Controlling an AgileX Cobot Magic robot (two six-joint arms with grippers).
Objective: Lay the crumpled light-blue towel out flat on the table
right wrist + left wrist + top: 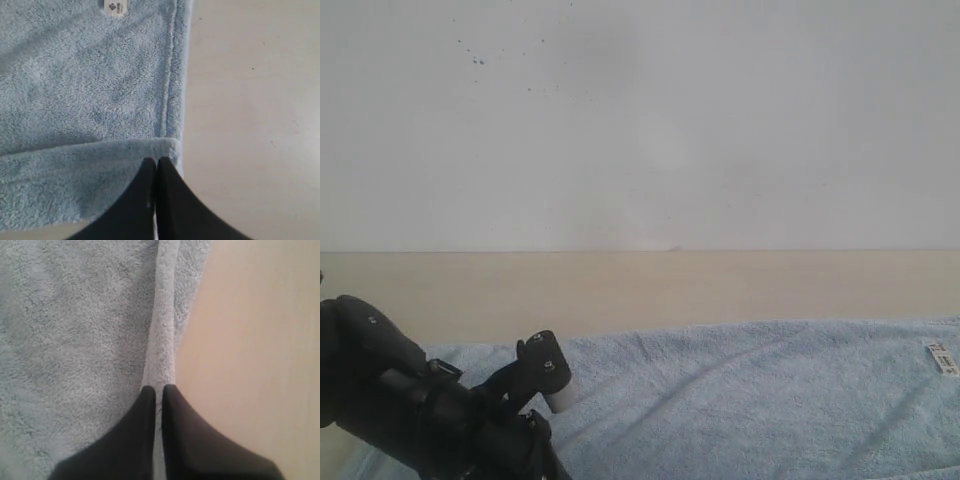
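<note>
The light-blue towel (740, 400) lies spread across the near part of the beige table (640, 290), with its white tag (941, 358) at the right. My left gripper (552, 392) sits low at the towel's left end. In the left wrist view the left gripper (158, 388) is shut, and a raised ridge of the towel (75, 340) runs into its jaws beside the bare table (250, 340). My right gripper (156, 160) is shut on a folded-over corner of the towel (90, 100), near the hem; the tag (114, 8) lies farther off. The exterior view does not show the right gripper.
A white wall (640, 120) rises behind the table's far edge. Bare tabletop (250, 125) lies beside the towel's hem in the right wrist view. The black left arm (400, 400) fills the lower left corner of the exterior view.
</note>
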